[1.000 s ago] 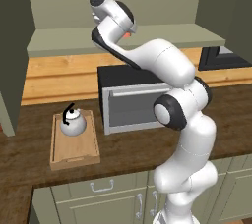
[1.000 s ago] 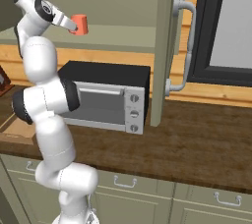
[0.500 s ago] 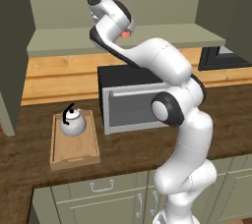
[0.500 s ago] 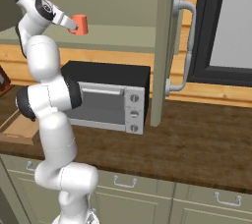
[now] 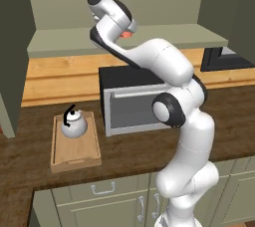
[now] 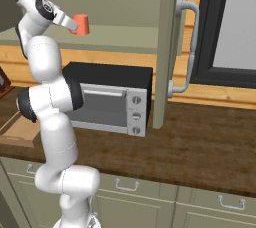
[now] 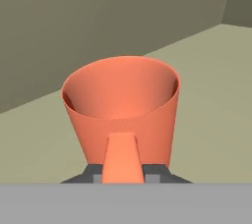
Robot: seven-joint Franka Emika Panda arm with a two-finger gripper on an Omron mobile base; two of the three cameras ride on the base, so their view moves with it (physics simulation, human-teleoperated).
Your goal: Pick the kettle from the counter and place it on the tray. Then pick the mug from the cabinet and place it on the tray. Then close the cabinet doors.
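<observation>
The mug (image 7: pixel 122 110) is orange-red and tapers toward its base, handle facing the claw (image 7: pixel 124 173). The claw pinches the handle on the cabinet (image 6: pixel 125 37) shelf.

No writing can be read anywhere here. The microwave (image 6: pixel 107 99) at the centre of the right base view has three round knobs down its right-hand panel, but no figures or marks can be made out on them. The mug (image 7: pixel 121 112) in the middle of the hand view is plain orange-red, with no print on it. The kettle (image 5: pixel 73 124) at the left of the left base view bears no label.
</observation>
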